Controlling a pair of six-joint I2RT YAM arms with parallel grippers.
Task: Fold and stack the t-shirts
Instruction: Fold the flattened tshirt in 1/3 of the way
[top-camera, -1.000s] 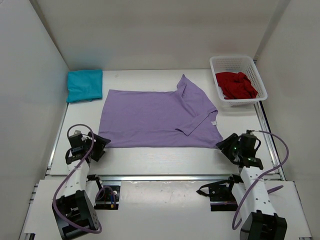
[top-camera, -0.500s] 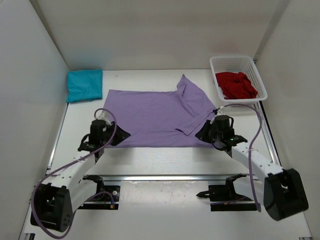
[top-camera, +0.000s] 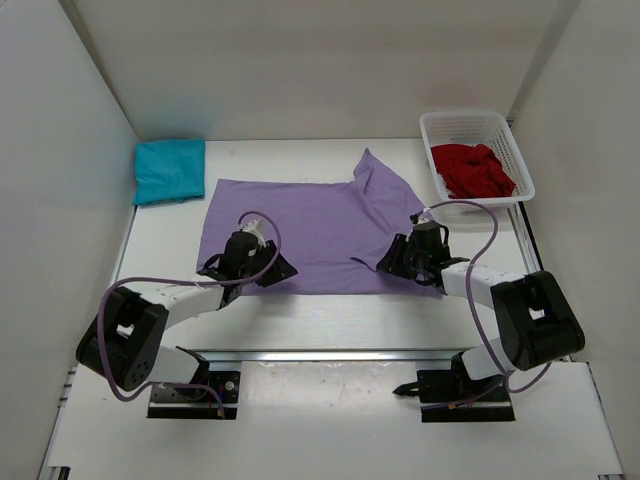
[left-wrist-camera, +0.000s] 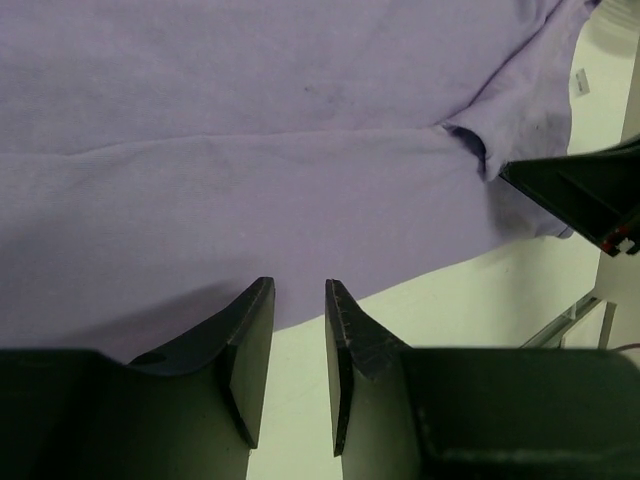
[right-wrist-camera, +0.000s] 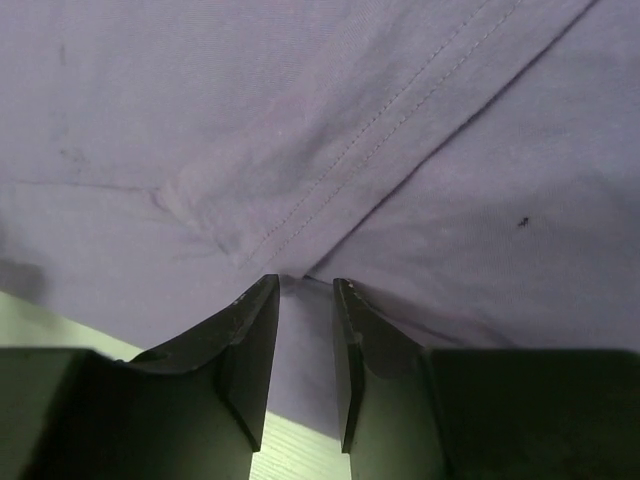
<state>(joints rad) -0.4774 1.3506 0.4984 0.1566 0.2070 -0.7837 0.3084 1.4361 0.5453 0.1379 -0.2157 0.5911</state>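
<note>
The purple shirt (top-camera: 300, 235) lies spread flat in the middle of the surface (top-camera: 330, 320). The teal shirt (top-camera: 168, 170) sits folded at the far left corner, and the red shirt (top-camera: 472, 170) is bunched up in the basket (top-camera: 478, 116) at the far right corner. The left end effector (left-wrist-camera: 298, 290) is low at the near edge of the purple shirt, its two fingers a little apart with nothing between them. The right end effector (right-wrist-camera: 305, 285) rests on the cloth near the right sleeve, its fingers a little apart too. It is not holding any cloth. The shirt looks thin, light and floppy, so it will likely sag and wrinkle when lifted. The best place to pinch seems to be the near edge, one spot on each side.
</note>
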